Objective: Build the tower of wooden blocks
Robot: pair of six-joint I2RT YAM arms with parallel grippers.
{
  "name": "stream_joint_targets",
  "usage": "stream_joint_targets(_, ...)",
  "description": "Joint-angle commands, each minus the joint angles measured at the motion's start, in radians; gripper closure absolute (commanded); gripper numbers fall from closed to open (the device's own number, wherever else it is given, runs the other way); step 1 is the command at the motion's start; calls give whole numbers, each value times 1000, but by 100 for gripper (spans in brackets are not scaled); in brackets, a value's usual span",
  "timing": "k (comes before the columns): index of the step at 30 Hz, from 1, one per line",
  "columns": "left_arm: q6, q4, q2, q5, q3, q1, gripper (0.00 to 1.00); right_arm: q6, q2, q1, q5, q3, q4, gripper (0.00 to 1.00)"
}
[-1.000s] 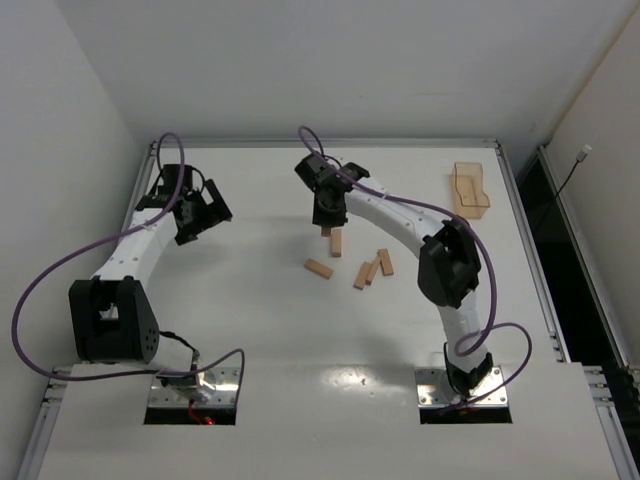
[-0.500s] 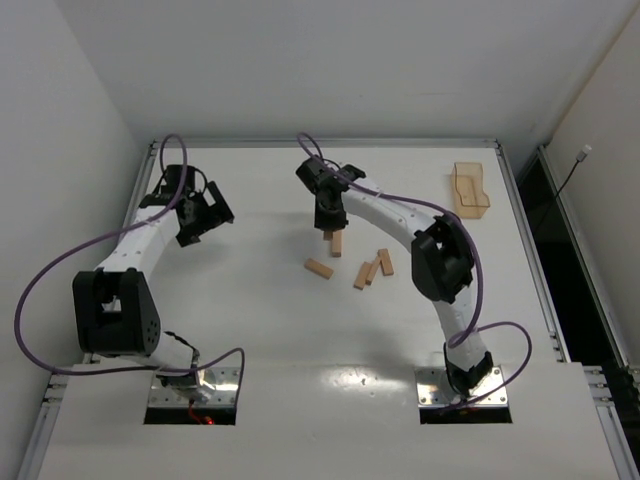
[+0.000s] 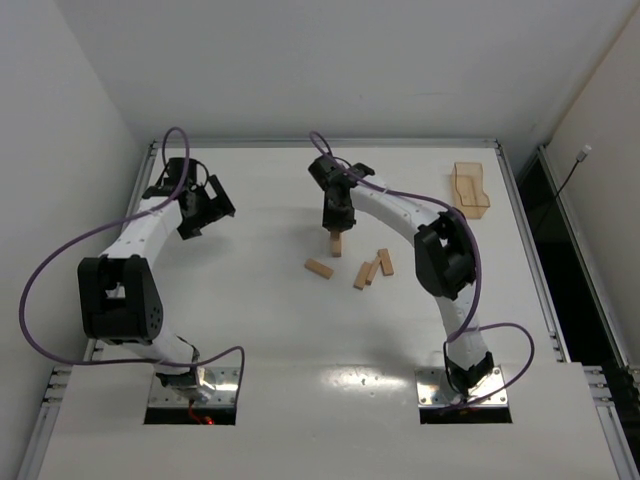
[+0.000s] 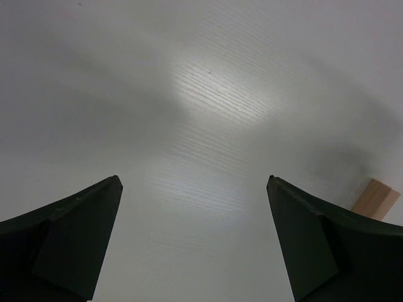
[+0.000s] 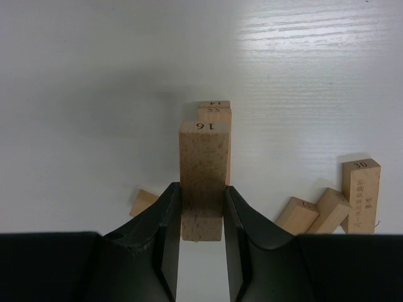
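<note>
The block marked 16 (image 5: 203, 179) is pale bare wood, matt and speckled. The white table (image 4: 214, 107) shows fine grain, softly glossy.

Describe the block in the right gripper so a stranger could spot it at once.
Find the right gripper near the middle of the white table, beside a small stack of blocks. The block is the one clamped between its black fingers. Unlike the loose blocks lying around, its end face reads 16.
</note>
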Motion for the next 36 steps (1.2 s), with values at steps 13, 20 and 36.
stream_joint_targets(13, -12, 6, 24, 19, 55, 5, 0, -14, -11, -7, -28, -50, 34, 100)
stream_joint_targets(20, -12, 6, 42, 19, 66, 5, 0, -14, -11, -7, -39, -68, 34, 100)
stream_joint_targets(36, -12, 6, 51, 19, 75, 5, 0, -24, 7, -16, -61, -68, 52, 100)
